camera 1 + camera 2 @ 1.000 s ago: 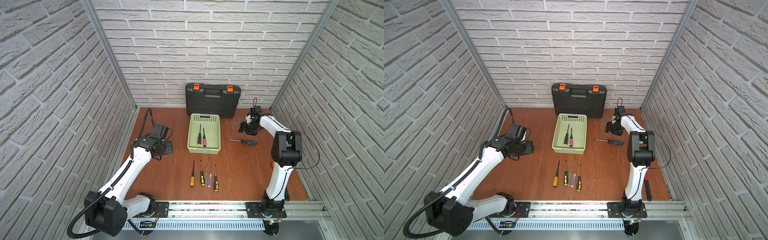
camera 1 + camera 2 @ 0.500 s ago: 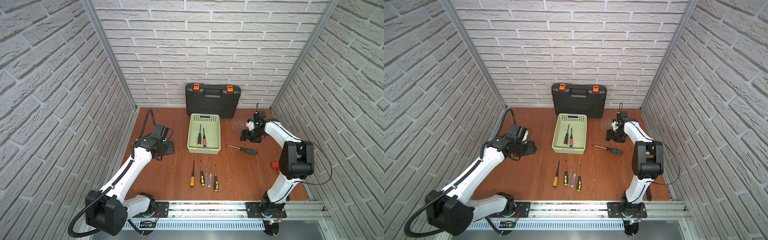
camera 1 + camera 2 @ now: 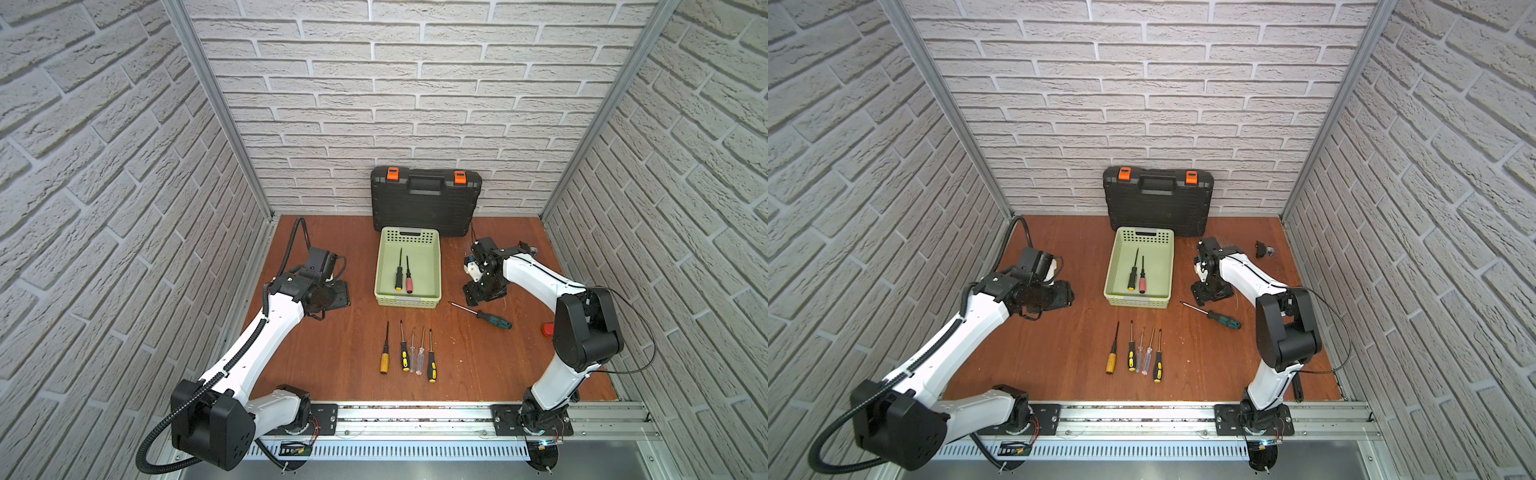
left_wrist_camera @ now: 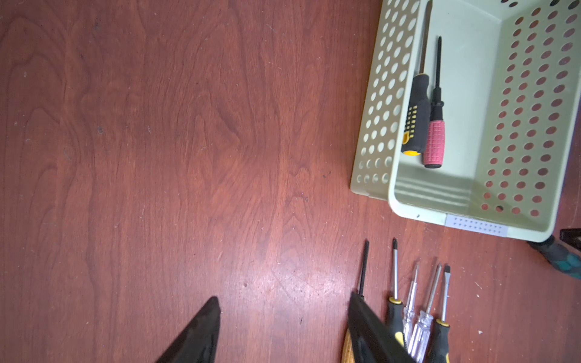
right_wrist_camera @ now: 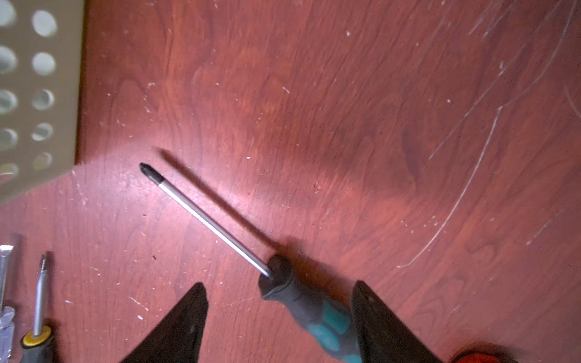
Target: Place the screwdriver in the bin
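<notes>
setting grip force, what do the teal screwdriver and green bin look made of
Teal-handled screwdriver: shiny silver shaft, likely steel, dark tip; matte grey-and-teal handle looks like rubbery plastic. Pale green bin: smooth moulded plastic, going by its round holes and sheen.

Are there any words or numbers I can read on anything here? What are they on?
No words or numbers can be read.
The white sticker on the bin: only tiny marks, too small to read.
The black tag below the rail: too small to read.
</notes>
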Tool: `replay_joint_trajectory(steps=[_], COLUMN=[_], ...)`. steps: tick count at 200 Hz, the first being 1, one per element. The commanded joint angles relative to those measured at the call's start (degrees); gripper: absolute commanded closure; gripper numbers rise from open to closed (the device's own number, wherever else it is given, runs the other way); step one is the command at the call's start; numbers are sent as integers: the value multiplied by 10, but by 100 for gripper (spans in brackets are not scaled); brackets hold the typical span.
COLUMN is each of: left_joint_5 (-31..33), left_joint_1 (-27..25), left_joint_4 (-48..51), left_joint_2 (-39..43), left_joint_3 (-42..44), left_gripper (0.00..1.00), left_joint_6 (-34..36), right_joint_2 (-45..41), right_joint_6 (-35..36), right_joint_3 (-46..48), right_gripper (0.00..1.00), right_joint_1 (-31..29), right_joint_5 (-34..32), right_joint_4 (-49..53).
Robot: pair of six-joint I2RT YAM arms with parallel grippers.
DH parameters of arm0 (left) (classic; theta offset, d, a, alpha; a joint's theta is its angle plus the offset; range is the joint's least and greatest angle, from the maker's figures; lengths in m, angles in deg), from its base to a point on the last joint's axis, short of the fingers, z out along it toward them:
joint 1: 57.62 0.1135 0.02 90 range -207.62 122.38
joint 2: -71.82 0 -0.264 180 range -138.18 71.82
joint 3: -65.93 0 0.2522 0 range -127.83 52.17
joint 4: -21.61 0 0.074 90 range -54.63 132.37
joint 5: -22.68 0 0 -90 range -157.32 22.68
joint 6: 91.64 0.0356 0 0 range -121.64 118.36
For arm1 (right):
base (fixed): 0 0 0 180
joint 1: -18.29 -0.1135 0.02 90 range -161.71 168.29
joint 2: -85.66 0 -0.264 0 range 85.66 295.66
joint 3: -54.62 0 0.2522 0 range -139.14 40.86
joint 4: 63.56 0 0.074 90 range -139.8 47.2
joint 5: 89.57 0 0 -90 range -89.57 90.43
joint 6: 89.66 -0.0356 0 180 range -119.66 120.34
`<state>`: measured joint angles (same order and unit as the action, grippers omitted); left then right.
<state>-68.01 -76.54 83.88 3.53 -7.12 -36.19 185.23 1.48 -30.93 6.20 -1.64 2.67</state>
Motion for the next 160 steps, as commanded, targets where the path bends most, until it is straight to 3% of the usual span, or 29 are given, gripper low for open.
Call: replay_joint_trajectory(steps=[1,78,160], left_joint_5=[0,7,18], left_joint_1=[3,3,3], left_joint_4=[4,10,16], left_joint_2=[-6,-3,8], left_joint_3=[-20,-20,-20], left_gripper=[35,35,35], left_joint_6=[3,8,11], right_joint_2=[-6,-47,-21], right_joint_6=[12,-38,-92], right_joint_3=[-8,71,74], right_gripper=[27,28,30], right_joint_1=[-4,-75,-149], right_joint_5=[-9,30,64], right_joint_4=[24,39,78])
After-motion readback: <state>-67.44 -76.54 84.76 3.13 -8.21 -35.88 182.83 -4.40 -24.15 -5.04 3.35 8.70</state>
